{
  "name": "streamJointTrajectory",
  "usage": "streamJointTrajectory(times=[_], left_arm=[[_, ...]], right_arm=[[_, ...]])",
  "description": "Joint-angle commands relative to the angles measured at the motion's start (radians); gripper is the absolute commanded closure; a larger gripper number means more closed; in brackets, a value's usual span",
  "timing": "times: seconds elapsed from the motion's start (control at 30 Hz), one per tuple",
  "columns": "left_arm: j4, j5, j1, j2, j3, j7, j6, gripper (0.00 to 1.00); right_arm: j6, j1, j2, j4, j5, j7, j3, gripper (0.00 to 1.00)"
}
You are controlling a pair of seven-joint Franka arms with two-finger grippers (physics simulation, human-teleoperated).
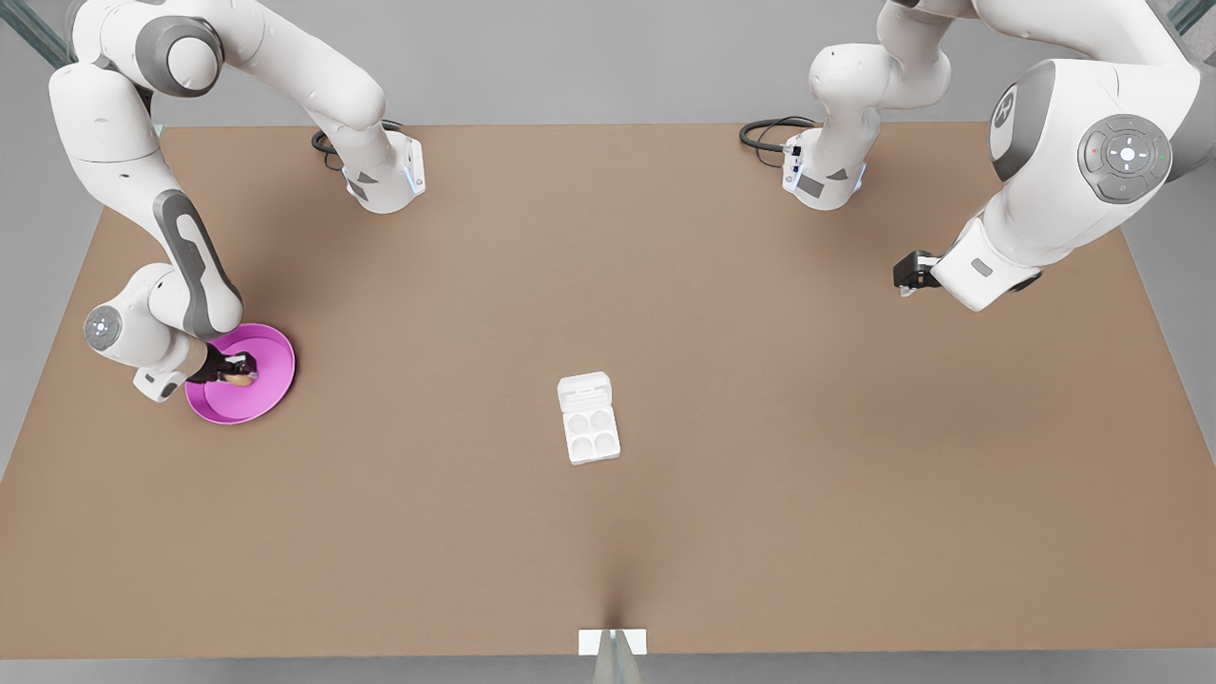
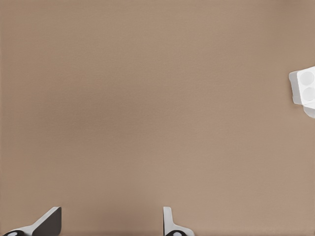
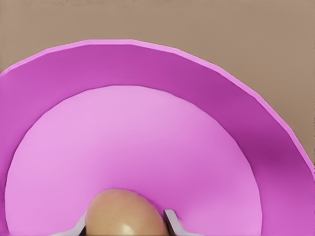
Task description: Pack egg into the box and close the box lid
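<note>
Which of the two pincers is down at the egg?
The right pincer, on the front view's left: its fingers flank the egg in the pink dish. The left pincer waits open above bare table.

The egg (image 1: 238, 378) lies in the dish (image 1: 271, 391) at the front view's left, between the right gripper's (image 1: 237, 367) fingers. The box (image 1: 591, 433) sits mid-table, its lid (image 1: 583, 390) open above it. The left gripper (image 1: 904, 277) hangs at upper right.

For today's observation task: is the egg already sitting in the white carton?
No, the egg lies in the pink dish, and the carton hollows are empty.
</note>
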Motion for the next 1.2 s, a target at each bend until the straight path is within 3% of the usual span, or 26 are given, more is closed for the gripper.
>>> streamJointTrajectory(times=[0.0, 0.47, 0.77, 1.03, 1.17], left_arm=[[0.000, 0.001, 0.000, -0.001, 0.000, 0.000, 0.000, 0.00], [0.000, -0.001, 0.000, -0.001, 0.000, 0.000, 0.001, 0.00], [0.000, -0.001, 0.000, -0.001, 0.000, 0.000, 0.001, 0.00], [0.000, -0.001, 0.000, -0.001, -0.002, 0.000, 0.000, 0.00], [0.000, -0.001, 0.000, -0.001, -0.002, 0.000, 0.000, 0.00]], right_arm=[[-0.039, -0.001, -0.002, 0.013, -0.007, 0.021, 0.015, 0.47], [-0.108, -0.001, -0.011, 0.054, -0.007, 0.024, 0.046, 0.55], [-0.167, 0.001, -0.056, 0.086, -0.004, 0.188, 0.228, 0.55], [-0.219, 0.009, -0.054, 0.114, 0.001, 0.526, 0.475, 0.55], [-0.294, 0.133, -0.050, 0.232, 0.047, 0.633, 0.474, 0.55]])
